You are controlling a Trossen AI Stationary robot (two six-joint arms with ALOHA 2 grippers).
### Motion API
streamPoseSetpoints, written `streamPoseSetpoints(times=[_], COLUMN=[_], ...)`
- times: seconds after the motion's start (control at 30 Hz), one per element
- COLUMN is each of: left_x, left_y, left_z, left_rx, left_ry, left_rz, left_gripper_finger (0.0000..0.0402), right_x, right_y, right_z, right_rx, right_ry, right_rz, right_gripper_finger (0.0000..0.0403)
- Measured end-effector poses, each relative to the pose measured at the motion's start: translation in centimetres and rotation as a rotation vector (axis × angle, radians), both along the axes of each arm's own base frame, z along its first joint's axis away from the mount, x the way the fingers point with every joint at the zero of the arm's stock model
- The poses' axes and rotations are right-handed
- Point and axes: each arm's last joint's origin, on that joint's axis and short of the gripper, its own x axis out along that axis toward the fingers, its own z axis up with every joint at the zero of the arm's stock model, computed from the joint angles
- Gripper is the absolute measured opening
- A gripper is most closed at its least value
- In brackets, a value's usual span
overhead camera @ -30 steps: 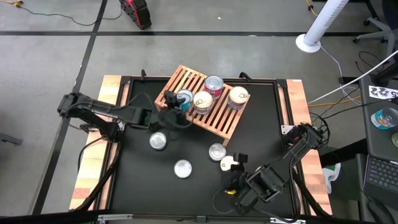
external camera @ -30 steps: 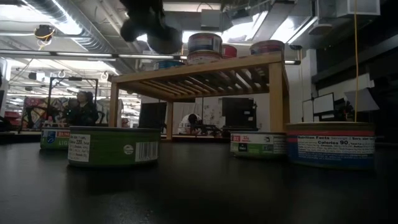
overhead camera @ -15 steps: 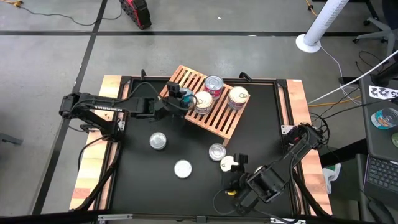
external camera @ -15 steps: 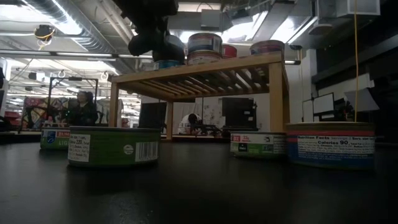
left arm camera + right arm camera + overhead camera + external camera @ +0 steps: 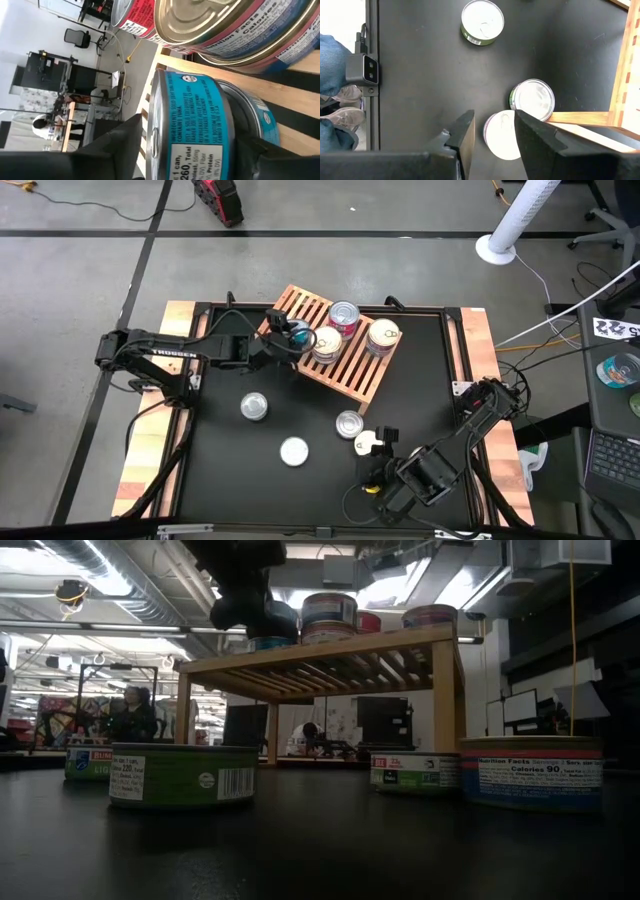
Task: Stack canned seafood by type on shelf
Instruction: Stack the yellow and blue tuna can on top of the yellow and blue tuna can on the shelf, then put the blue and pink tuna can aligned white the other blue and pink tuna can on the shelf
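The slatted wooden shelf (image 5: 335,340) stands at the table's far middle. On it are a red tin (image 5: 343,315), a pale-lidded stack (image 5: 325,343) and another tin (image 5: 383,335). At its left end a blue tin (image 5: 192,130) sits on a second blue tin (image 5: 252,112). My left gripper (image 5: 290,338) is open, with the upper blue tin between its fingers. Several tins lie on the black table (image 5: 254,406) (image 5: 294,450) (image 5: 349,423). My right gripper (image 5: 492,135) hangs open above a pale-lidded tin (image 5: 504,137) near the shelf's near corner. My left gripper reaches in roughly level from the table's left, with one finger (image 5: 122,142) by the upper blue tin's lid rim (image 5: 154,130) and the other (image 5: 280,157) toward the tin's base. A thin gap shows at the lid side. Whether either finger touches the tin, I cannot tell.
In the low view, tins (image 5: 183,775) (image 5: 533,772) (image 5: 415,770) stand on the table in front of the shelf's legs (image 5: 445,700). A person's legs and shoes (image 5: 335,75) show beyond the table's edge. Wooden side rails (image 5: 150,440) flank the mat.
My left arm has swung toward the table's far edge and brought its gripper in over the shelf's left end, slightly lower, at the blue tins. For the last half second it has kept still. My right arm has not moved.
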Motion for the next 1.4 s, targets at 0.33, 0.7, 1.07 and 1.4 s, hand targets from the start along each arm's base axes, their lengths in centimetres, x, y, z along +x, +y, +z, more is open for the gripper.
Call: streamPoseSetpoints(times=[0.33,0.7,1.07,1.4], left_x=[0.1,-0.5,-0.5,-0.5], left_y=[-0.8,-1.0,-0.6,-0.8], left_z=[0.0,0.4,0.6,0.5], left_rx=[-0.025,-0.121,-0.178,-0.211], left_ry=[-0.030,-0.096,-0.117,-0.117], left_rz=[-0.011,-0.023,-0.057,-0.097], left_gripper_finger=[0.0239,0.0239,0.0239,0.0239], right_x=[0.0,0.0,0.0,0.0], right_y=[0.0,0.0,0.1,0.1], right_z=[0.0,0.0,0.0,0.0], right_rx=[0.001,0.001,0.017,0.022], right_ry=[0.000,0.001,0.011,0.015], right_rz=[0.000,0.000,0.005,0.007], right_gripper_finger=[0.0138,0.0138,0.0138,0.0138])
